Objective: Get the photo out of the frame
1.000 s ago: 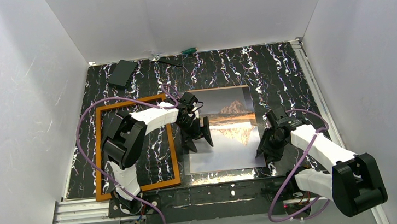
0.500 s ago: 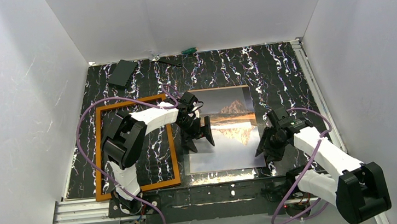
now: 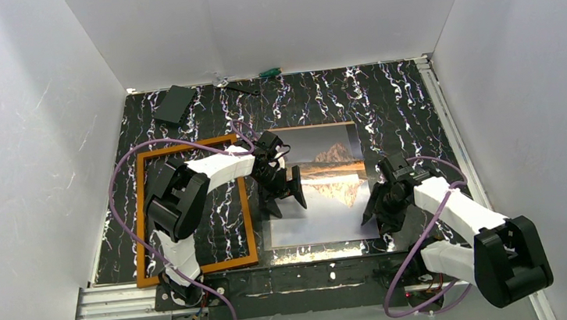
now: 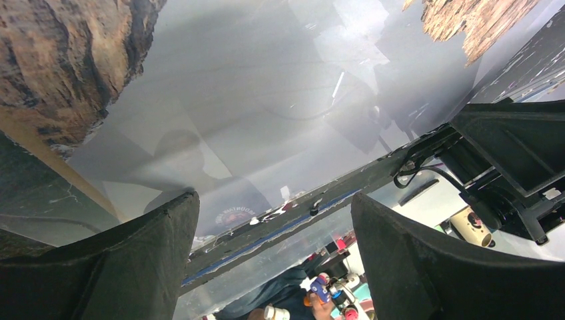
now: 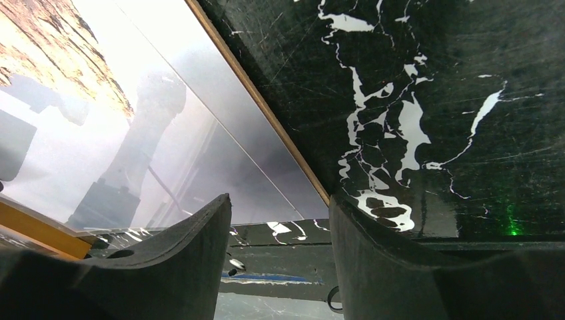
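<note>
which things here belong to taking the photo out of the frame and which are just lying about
For the job:
- the photo, lying flat
- the frame, to its left, nothing in it
- left gripper and right gripper, both open

Lying about:
- black box, far left
- green-handled tool, far edge

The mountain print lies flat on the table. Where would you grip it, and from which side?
Probably the right edge of the large rectangular mountain photo, near its front corner, coming in low from the right. It lies flat and thin, so only an edge offers purchase. Its brown board edge shows there, beside the open right pincer.
</note>
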Robot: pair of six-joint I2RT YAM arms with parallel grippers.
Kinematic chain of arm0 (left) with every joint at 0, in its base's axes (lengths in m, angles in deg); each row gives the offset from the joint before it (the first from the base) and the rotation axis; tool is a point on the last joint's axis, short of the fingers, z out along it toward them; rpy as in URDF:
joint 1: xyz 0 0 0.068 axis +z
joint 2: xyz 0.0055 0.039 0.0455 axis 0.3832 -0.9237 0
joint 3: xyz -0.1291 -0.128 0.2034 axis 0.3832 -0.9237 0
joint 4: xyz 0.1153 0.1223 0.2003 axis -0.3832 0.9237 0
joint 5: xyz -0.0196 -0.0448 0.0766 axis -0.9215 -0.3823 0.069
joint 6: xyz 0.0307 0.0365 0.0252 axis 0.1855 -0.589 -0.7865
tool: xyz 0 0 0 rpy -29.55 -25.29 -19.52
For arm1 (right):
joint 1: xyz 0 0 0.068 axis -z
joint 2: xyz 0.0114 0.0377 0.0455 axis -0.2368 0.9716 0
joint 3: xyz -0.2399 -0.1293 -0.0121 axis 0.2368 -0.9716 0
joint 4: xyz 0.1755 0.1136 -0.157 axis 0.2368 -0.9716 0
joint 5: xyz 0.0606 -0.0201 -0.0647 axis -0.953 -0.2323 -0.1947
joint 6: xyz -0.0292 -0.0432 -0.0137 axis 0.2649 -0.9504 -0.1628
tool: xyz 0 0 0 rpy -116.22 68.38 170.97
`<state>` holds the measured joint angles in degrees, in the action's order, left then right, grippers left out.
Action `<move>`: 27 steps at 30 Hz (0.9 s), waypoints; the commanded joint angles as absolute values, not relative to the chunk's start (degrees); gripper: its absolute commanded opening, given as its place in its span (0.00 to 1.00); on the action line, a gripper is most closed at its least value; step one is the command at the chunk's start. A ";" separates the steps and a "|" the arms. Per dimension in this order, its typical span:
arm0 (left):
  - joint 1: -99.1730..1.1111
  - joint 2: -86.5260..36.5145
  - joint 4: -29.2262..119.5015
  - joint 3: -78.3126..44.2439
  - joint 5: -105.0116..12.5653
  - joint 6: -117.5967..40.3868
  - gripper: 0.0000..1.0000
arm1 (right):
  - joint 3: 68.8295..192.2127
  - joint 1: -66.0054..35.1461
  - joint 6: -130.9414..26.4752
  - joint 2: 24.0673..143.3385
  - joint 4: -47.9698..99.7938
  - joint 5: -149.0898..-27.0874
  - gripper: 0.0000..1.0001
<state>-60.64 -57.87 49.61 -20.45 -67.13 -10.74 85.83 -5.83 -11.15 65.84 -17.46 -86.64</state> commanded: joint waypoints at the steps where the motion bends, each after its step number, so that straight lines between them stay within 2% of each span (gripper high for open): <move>1: -61.12 -61.27 55.50 -23.71 -62.66 -12.66 0.86 | 85.75 -6.12 -10.92 66.05 -16.39 -86.97 0.63; 9: -61.14 -61.53 55.57 -23.72 -62.66 -12.70 0.85 | 87.03 -6.11 -10.78 68.28 -14.80 -87.63 0.63; 17: -61.20 -62.44 55.94 -23.43 -62.66 -12.65 0.85 | 88.38 -6.08 -6.84 63.74 -9.41 -99.86 0.64; 23: -61.18 -62.61 56.15 -23.24 -62.66 -12.84 0.85 | 91.06 -5.80 -12.27 66.55 -15.98 -85.11 0.74; 27: -61.01 -62.42 59.39 -21.79 -60.96 -15.35 0.88 | 90.21 -2.63 -17.30 67.02 -10.81 -86.33 0.82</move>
<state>-60.62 -58.15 50.29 -20.26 -67.55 -10.98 88.95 -5.22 -11.78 66.61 -13.09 -88.68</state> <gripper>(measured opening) 0.859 0.799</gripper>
